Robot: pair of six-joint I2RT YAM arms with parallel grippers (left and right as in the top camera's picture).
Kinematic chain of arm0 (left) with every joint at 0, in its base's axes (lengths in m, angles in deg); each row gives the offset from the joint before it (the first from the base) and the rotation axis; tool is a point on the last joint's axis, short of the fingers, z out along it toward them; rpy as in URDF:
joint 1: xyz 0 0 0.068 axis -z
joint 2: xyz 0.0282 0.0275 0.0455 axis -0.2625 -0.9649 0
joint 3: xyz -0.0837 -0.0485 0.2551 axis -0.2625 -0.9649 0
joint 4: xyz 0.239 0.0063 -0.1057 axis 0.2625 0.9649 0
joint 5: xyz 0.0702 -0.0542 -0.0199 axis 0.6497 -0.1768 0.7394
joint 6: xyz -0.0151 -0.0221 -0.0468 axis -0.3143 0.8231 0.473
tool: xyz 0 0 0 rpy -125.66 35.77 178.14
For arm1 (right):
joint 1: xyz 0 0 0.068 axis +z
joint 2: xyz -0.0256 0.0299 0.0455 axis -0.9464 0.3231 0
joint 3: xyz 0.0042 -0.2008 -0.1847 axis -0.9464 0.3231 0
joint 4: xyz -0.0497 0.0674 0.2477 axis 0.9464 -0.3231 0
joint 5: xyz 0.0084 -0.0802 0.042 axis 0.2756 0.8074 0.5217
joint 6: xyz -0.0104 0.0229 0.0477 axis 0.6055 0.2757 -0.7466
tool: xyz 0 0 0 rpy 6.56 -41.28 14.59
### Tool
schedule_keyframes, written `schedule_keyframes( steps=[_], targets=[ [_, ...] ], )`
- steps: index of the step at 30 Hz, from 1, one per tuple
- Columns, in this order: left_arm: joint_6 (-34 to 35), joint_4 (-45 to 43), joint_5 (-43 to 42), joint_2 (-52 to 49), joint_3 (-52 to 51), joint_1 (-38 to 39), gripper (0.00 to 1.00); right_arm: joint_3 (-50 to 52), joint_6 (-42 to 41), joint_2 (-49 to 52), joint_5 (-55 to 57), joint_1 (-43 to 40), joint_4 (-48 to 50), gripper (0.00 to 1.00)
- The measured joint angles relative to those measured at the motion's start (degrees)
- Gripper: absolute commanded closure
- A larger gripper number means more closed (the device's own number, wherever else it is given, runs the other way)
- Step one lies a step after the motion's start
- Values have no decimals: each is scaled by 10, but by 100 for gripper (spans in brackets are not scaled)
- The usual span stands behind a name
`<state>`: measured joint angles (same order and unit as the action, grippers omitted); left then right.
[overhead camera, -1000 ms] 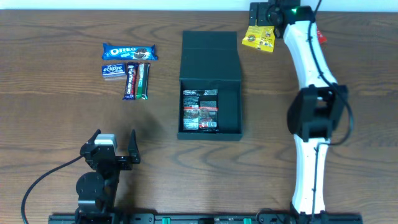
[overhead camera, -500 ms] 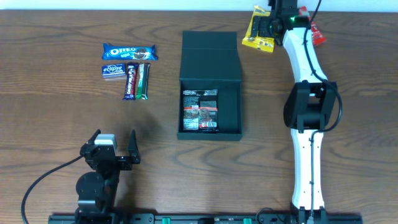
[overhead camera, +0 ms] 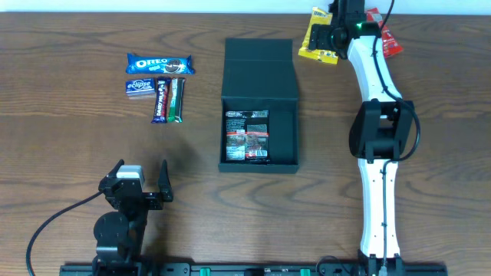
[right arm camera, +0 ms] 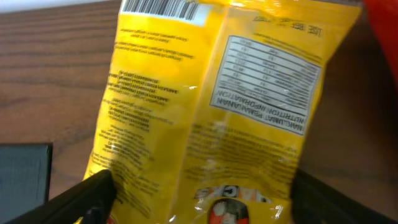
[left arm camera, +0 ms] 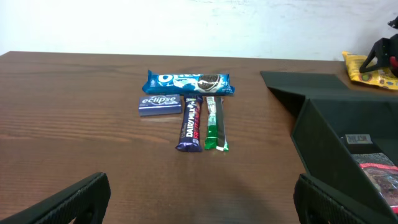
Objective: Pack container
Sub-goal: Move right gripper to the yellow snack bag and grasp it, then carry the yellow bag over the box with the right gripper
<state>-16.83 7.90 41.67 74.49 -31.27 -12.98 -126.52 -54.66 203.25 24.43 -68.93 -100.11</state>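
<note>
Dark green-black and matte, the container (overhead camera: 259, 69) sits at the middle of the wooden table (overhead camera: 61, 138), its hinged flap lid laid open toward the far edge. A black-and-red snack packet (overhead camera: 246, 136) lies flat on its floor, against the left wall. To the left of the box and well apart from it is a small cluster: an Oreo pack (overhead camera: 159, 64) farthest back, an Eclipse pack (overhead camera: 140, 86) just in front of it, and a Dairy Milk bar (overhead camera: 162, 100) side by side with a green bar (overhead camera: 176, 100). The left gripper (overhead camera: 142, 165) hangs near the front edge with its fingers spread wide and nothing between them. The right gripper (overhead camera: 337, 27) reaches to the far edge, right of the middle, where a yellow snack packet (overhead camera: 316, 38) fills the span between its widely spaced fingers. Whether they press on it I cannot tell. A red packet (overhead camera: 391, 44) lies just to the right of that arm.
</note>
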Motion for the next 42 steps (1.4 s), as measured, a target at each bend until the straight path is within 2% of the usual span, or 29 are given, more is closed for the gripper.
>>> schedule_keyframes(
  steps=[5,8,9,11,18,24,32,37,42],
  targets=[
    [0,0,0,0,0,0,5,-3,-3,0,0,0,-3,47],
    [0,0,0,0,0,0,5,-6,-3,0,-1,0,-8,57],
    [0,0,0,0,0,0,5,-6,-5,0,-1,0,-9,66],
    [0,0,0,0,0,0,5,-7,-1,0,-5,0,-10,78],
    [0,0,0,0,0,0,5,-13,-5,0,-15,0,-16,98],
    [0,0,0,0,0,0,5,-22,-2,-3,-17,0,-37,99],
    [0,0,0,0,0,0,5,-33,19,-42,4,0,-138,99],
    [0,0,0,0,0,0,4,-33,50,-134,11,7,-236,99],
    [0,0,0,0,0,0,4,-41,68,-268,11,27,-315,99]
  ],
)
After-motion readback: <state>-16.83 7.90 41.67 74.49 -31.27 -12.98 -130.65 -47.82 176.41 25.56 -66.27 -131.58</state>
